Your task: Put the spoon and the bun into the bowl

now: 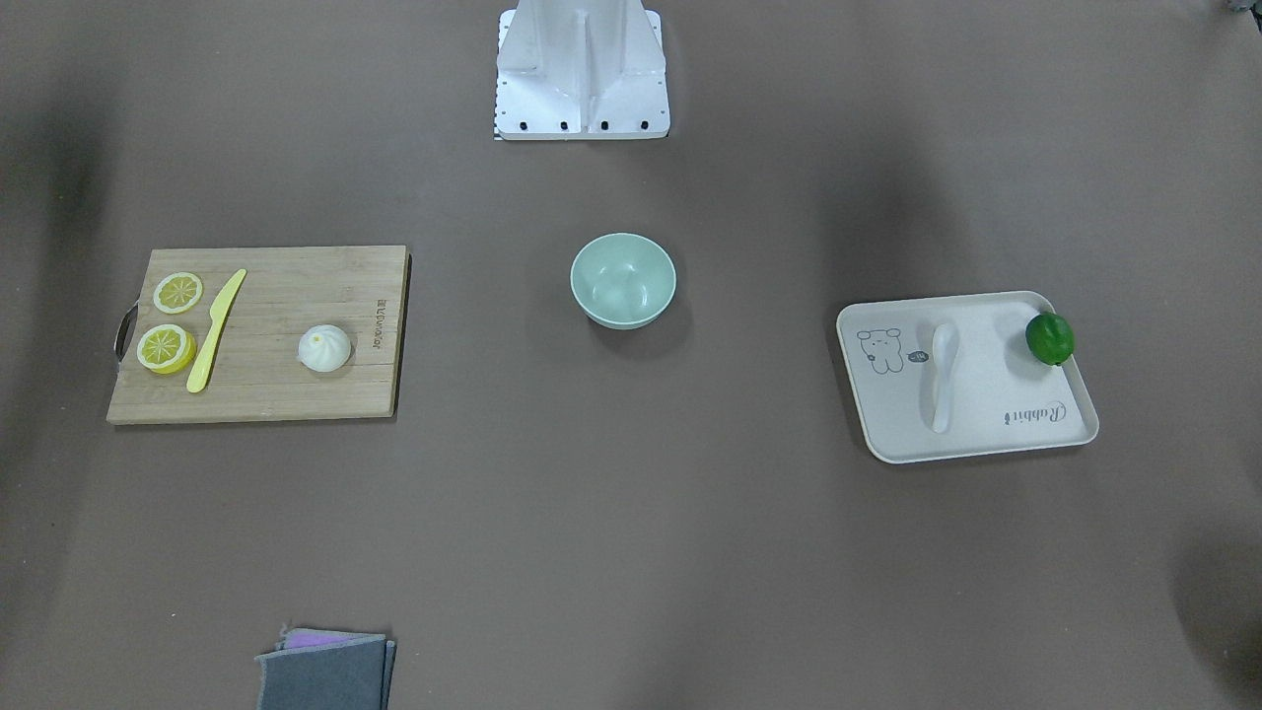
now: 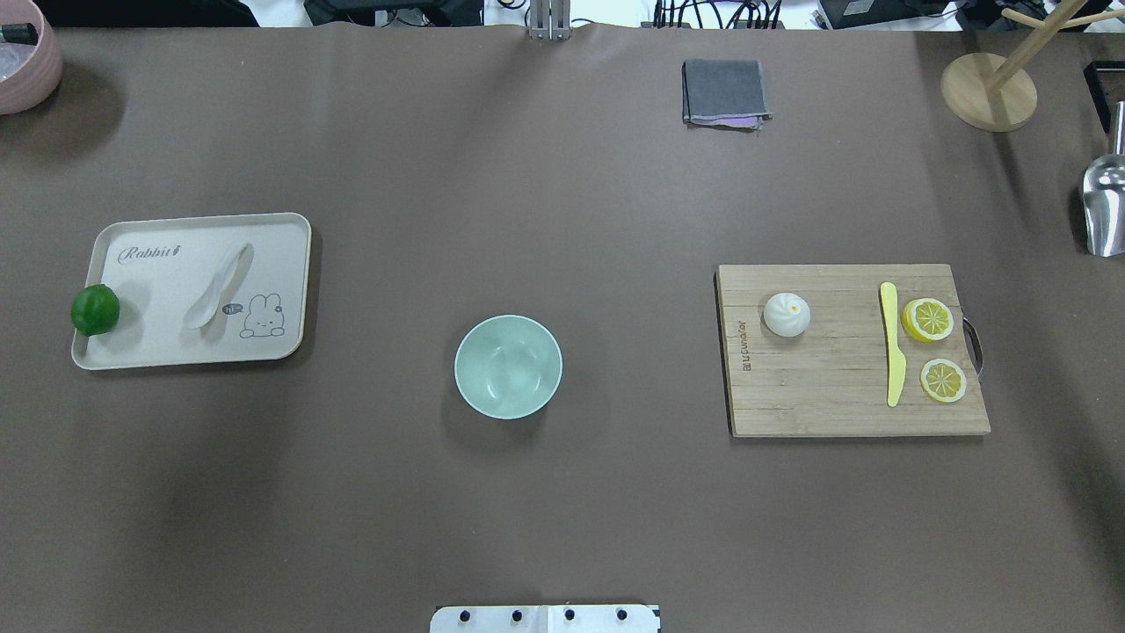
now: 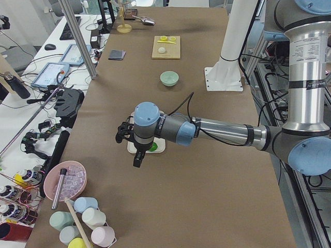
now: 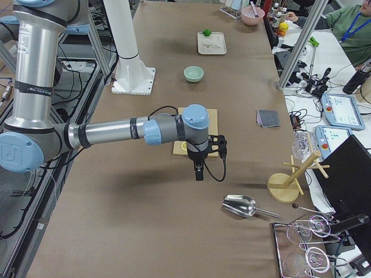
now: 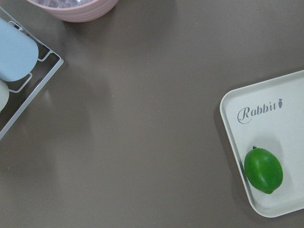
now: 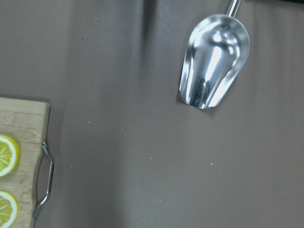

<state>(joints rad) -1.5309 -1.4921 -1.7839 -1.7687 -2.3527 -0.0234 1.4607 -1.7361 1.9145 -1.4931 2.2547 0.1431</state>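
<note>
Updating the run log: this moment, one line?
spoon on tray | bun on board | bowl empty | left gripper, right gripper: empty, open or closed cannot tell

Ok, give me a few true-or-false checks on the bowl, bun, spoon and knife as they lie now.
1. The bowl is empty. True.
2. The bun sits on the tray. False: it sits on the wooden cutting board.
3. The spoon lies on the tray, apart from the lime. True.
4. The yellow knife lies in the bowl. False: it lies on the wooden cutting board, between the bun and the lemon slices.
</note>
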